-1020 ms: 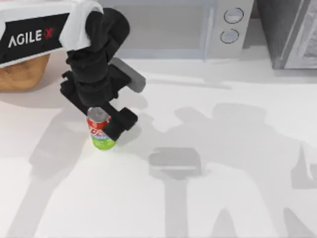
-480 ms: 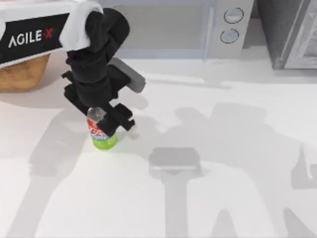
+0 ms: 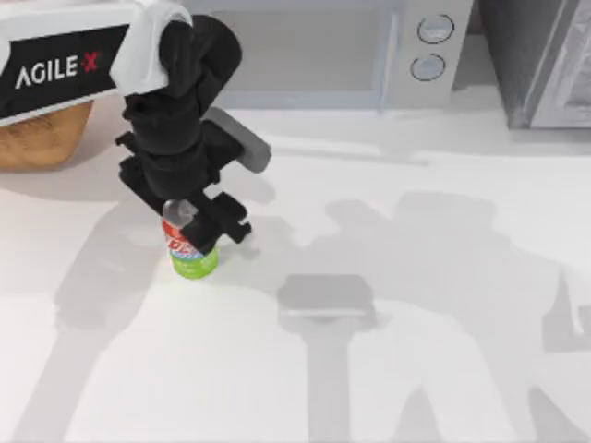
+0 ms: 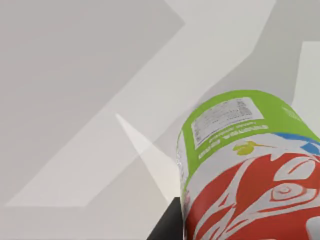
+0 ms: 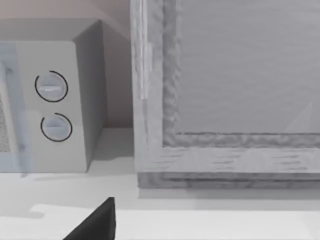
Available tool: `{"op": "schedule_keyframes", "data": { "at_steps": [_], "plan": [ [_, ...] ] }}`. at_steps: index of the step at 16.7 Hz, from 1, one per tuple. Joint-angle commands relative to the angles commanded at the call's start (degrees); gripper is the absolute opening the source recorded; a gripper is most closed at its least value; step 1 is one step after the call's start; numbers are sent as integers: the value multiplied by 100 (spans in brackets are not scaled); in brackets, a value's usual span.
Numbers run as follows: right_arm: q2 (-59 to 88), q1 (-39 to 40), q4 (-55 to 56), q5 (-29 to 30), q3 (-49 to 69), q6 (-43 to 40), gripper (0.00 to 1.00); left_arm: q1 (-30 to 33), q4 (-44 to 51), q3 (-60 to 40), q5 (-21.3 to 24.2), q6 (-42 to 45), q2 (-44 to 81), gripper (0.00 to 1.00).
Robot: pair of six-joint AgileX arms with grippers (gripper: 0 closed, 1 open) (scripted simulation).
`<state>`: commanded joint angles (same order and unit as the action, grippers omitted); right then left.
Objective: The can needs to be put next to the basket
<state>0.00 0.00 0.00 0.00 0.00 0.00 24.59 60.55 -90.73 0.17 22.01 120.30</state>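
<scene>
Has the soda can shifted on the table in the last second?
No. The small red, blue and green soda can sits at the same spot on the white table; the left end effector closed around it.

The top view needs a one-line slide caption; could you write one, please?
Left gripper closed on the upright can, basket at the table's far left.

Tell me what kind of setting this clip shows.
Probably a rendered kitchen worktop: a microwave with two round dials stands at the back of a white table, and a wicker basket sits at the left. The left gripper is at a soda can.
</scene>
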Motion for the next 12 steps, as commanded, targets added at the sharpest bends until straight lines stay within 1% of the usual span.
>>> {"op": "schedule_keyframes", "data": {
  "at_steps": [3,5,7,9,12],
  "plan": [
    [0,0,0,0,0,0,100,-63,48,-13,40,77,-87,0],
    [0,0,0,0,0,0,100,-370,202,-14,155,288,-356,0],
    [0,0,0,0,0,0,100,-901,393,34,267,495,-659,0],
    [0,0,0,0,0,0,100,-1575,581,150,318,609,-923,0],
    [0,0,0,0,0,0,100,-2640,778,387,259,552,-1198,0]
  ]
}}
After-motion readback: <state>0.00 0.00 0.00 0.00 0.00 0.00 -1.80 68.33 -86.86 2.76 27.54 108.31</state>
